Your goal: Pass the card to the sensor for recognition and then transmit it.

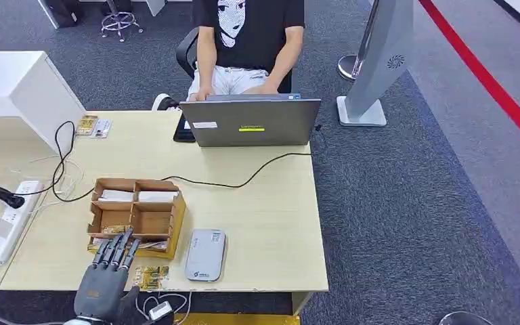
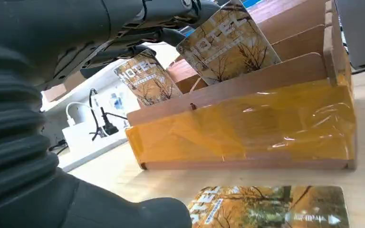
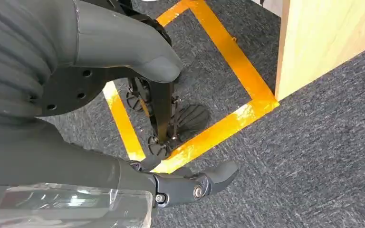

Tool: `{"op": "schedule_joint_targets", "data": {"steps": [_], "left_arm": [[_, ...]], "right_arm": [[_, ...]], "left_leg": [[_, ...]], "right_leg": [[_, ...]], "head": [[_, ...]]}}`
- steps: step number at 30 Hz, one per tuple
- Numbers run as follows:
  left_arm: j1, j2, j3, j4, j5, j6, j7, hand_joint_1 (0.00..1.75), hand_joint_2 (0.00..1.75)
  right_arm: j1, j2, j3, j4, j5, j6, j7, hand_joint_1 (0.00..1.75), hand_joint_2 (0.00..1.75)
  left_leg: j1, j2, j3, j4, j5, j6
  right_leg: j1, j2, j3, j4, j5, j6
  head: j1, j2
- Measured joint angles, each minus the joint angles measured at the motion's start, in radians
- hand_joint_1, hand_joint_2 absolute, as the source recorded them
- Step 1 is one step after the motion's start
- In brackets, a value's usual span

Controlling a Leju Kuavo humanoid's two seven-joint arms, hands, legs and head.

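Left hand (image 1: 108, 271) reaching into the box's (image 1: 174, 218) front compartment, fingers (image 2: 138, 33) spread over upright cards (image 2: 228, 45), gripping nothing. Right hand (image 3: 123, 61) hanging over carpet, fingers apart, empty. One card (image 1: 152, 276) flat on the table (image 1: 271, 217), beside the sensor (image 1: 205, 254).

Office, desk (image 1: 271, 223), laptop (image 1: 250, 122), grey carpet (image 1: 413, 203), swivel chair (image 1: 188, 51)

A person (image 1: 247, 40) sits behind an open grey laptop (image 1: 250, 122) at the far side of the table (image 1: 271, 217). A black cable (image 1: 244, 177) runs across the tabletop. A white power strip (image 1: 7, 220) lies near the left edge.
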Motion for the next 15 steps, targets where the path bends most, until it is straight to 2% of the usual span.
{"op": "schedule_joint_targets", "data": {"steps": [15], "left_arm": [[-0.027,0.024,0.016,-0.038,-0.004,0.005,0.027,0.00,1.75]], "right_arm": [[0.000,0.000,-0.023,-0.004,0.033,0.010,0.000,0.00,1.75]], "left_leg": [[0.000,0.000,0.000,0.000,0.000,0.000]], "right_leg": [[0.000,0.000,0.000,0.000,0.000,0.000]], "head": [[0.000,0.000]]}}
